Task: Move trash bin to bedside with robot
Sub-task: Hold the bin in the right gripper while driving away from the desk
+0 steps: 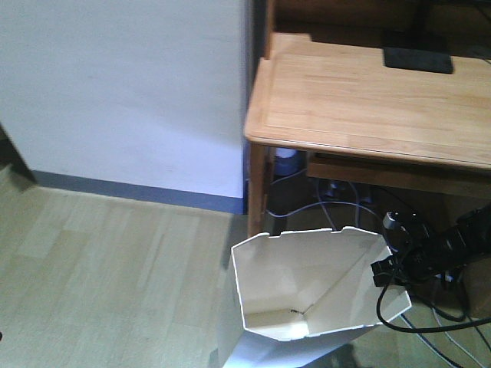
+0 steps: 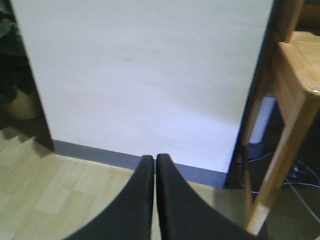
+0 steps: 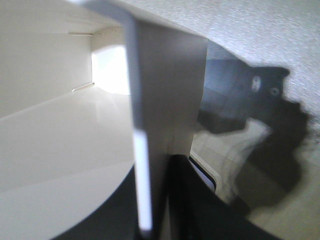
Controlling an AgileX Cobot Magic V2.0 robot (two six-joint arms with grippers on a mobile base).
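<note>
The trash bin (image 1: 322,268) is seen low in the front view, just in front of the wooden surface (image 1: 368,100) and near its leg (image 1: 257,192), with its open mouth turned towards the camera. No bed is shown in any view, so the whole carry is judged to lie ahead. The bin's right rim is pinched by the right claw (image 1: 386,270); in the right wrist view the thin wall is seen edge-on between the two dark fingers. The left claw (image 2: 155,162) is pressed together on nothing and is pointed at the white panel (image 2: 140,75). The main risk is judged to be a slip. The bin is held at one point on a smooth, thin, flexible wall, so the rim could be bent or pulled out of the pinch once the base is driven. Whether the bin is lifted off the floor (image 1: 115,268) cannot be told; if it is dragged, it could be tipped or twisted about the grip. The black cables (image 1: 430,326) trailing beside the bin could be snagged, and the leg could be struck as the robot is turned away.
</note>
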